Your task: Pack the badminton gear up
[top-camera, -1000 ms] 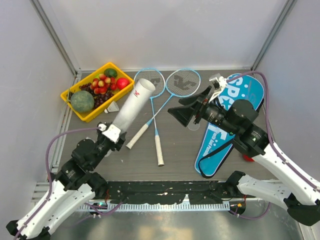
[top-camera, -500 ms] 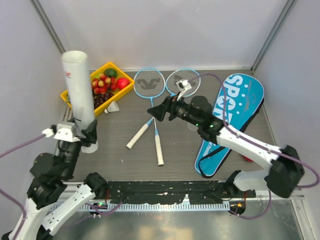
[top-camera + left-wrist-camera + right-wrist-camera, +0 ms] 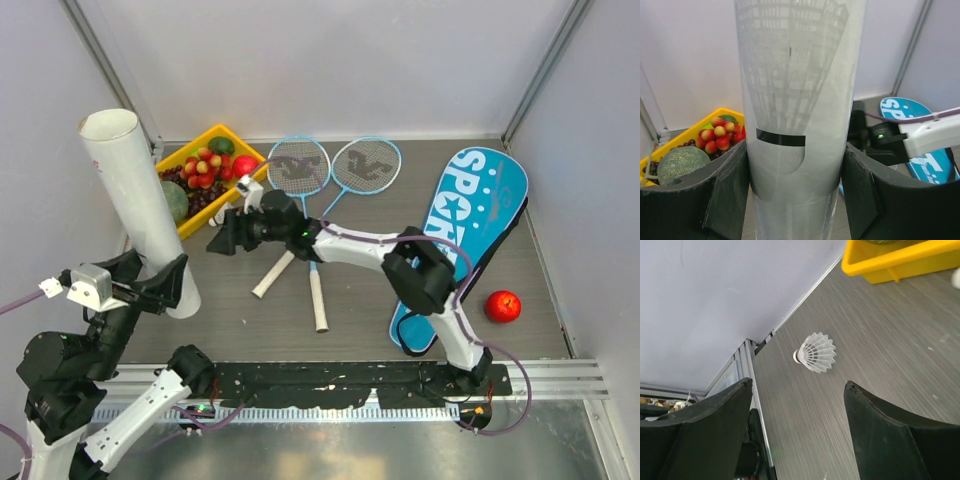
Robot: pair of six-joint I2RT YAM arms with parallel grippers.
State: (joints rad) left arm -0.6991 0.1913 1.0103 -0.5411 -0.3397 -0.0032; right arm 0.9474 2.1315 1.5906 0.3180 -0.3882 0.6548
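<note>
My left gripper point(image 3: 152, 287) is shut on the long white tube point(image 3: 140, 205) and holds it upright at the left; in the left wrist view the tube point(image 3: 797, 75) fills the space between my fingers point(image 3: 795, 150). My right gripper point(image 3: 222, 236) is open and empty, reaching left beside the yellow tray. One white shuttlecock point(image 3: 816, 353) lies on the table just ahead of the open right gripper point(image 3: 799, 385). Two blue-framed rackets point(image 3: 298, 165) point(image 3: 365, 165) lie crossed mid-table. The blue SPORT bag point(image 3: 470, 210) lies at the right. A second shuttlecock shows beside the yellow tray.
A yellow tray point(image 3: 192, 226) of fruit stands at the back left, close to the tube and right gripper. A red apple point(image 3: 502, 305) lies loose right of the bag. Racket handles point(image 3: 318, 300) point toward the near edge. Walls enclose the table.
My left arm stood the tube upright and drew it left and higher. My right arm swung from the bag across to the left, by the tray. The apple is now uncovered.
</note>
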